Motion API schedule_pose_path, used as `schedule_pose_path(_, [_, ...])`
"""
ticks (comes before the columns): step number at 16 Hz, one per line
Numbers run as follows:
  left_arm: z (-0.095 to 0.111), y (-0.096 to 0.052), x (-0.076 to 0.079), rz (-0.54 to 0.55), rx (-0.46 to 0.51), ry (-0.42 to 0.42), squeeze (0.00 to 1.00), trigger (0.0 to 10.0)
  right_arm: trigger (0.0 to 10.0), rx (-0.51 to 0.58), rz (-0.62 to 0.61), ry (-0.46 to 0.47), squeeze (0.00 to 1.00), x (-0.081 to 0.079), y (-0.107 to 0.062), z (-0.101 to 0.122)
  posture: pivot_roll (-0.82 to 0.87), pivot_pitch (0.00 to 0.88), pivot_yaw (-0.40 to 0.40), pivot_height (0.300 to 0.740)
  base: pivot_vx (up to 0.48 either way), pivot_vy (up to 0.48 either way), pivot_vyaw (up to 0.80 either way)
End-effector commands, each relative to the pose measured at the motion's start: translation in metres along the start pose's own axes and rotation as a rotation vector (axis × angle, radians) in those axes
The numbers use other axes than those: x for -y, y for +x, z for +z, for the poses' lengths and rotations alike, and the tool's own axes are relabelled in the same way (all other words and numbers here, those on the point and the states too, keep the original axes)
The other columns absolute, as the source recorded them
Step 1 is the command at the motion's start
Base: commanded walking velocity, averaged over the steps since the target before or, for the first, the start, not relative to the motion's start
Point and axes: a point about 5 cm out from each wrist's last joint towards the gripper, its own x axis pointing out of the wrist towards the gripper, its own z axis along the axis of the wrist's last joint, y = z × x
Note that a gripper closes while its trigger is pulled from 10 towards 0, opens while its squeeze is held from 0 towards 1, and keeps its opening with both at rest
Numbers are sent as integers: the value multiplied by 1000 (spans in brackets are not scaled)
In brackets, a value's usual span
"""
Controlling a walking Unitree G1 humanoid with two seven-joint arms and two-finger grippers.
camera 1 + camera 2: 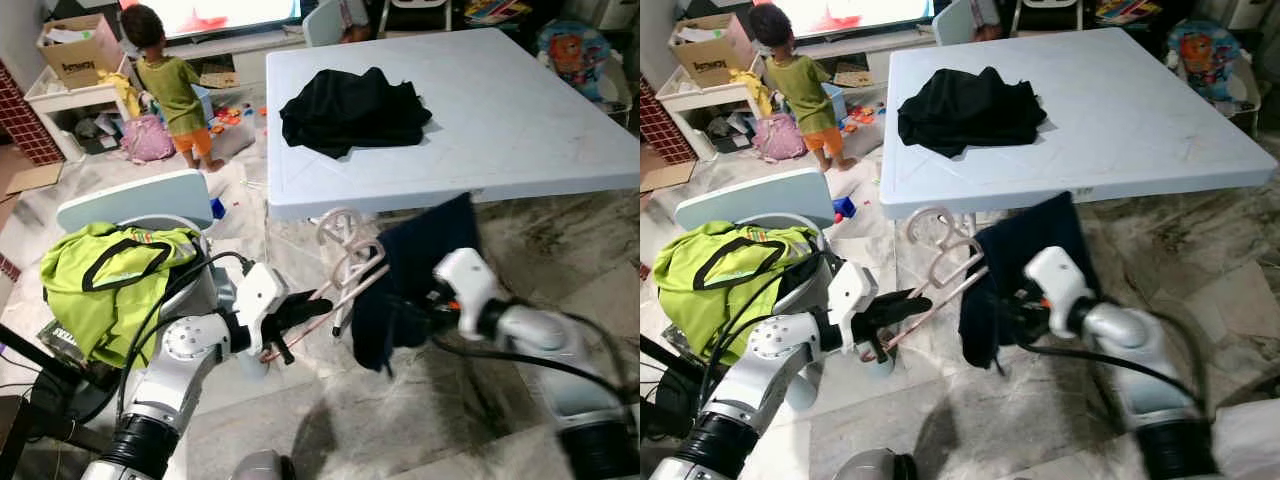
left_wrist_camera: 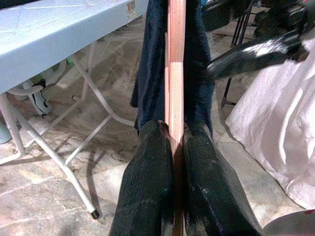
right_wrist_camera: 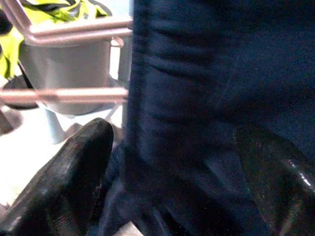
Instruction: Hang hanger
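pale blue folding table on marble floor, toys scattered behind.

Below the white table's near edge: left gripper clamped on a pink hanger, its far end inside a dark navy garment, right gripper against that cloth.
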Motion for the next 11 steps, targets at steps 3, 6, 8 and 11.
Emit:
schedule_pose_path(3, [11,0,0,-4,35,43,0,0,10000,-40,-54,63,0,-6,7,5,-57,0,73,740,0,0,0])
schedule_pose_path(6, [11,0,1,-12,33,46,0,0,3137,-80,-156,49,0,1,9,1,-58,0,69,740,0,0,0])
schedule_pose_path(8, [12,0,3,-22,35,48,0,0,0,-86,-266,87,0,10,8,-3,-56,0,66,740,0,0,0])
schedule_pose_path(11, [12,0,3,-23,36,46,0,0,0,-85,-352,137,0,16,11,-4,-56,0,64,740,0,0,0])
